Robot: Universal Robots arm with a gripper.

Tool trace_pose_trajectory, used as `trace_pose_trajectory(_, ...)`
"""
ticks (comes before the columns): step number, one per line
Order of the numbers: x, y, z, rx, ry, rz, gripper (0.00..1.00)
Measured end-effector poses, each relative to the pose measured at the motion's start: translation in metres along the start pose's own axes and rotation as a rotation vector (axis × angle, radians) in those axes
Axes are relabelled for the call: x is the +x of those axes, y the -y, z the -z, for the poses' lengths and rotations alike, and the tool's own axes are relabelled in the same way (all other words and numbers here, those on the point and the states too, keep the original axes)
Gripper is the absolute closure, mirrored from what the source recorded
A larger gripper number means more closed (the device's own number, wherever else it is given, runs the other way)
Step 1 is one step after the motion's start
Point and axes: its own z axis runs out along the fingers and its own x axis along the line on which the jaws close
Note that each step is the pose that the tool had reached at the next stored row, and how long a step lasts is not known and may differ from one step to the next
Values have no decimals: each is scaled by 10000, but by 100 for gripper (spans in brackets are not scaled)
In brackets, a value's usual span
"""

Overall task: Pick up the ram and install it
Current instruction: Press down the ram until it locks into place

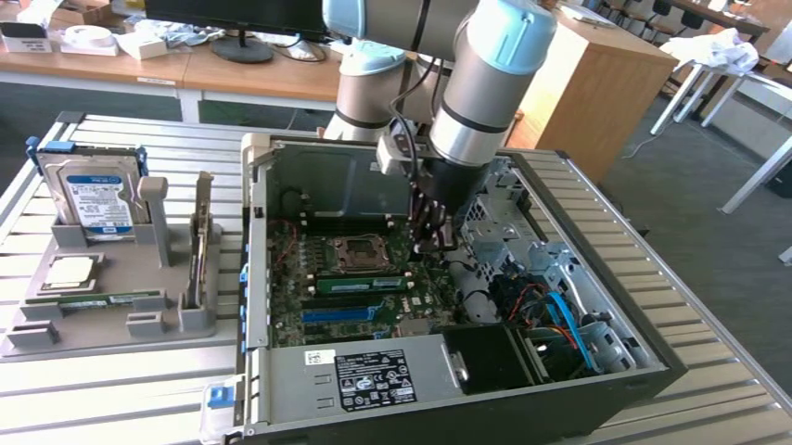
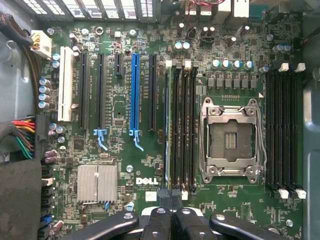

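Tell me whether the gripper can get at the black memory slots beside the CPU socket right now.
Probably yes. The gripper hangs shut just above the motherboard, at one end of the black memory slots beside the CPU socket, and no cable or card crosses them.

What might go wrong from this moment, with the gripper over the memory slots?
The shut gripper sits at one end of the ram, which stands edge-on at a memory slot. Pressing there alone may seat it tilted. The open CPU socket lies close beside it, so a sideways slip might damage its contacts.
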Motion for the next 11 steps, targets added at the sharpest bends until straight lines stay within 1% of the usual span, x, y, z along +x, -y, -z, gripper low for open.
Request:
trace_pose_trajectory(7, 1, 4, -88, 1, 1, 0, 90)
trace_pose_trajectory(11, 2, 6, -115, 0, 0, 0, 90)
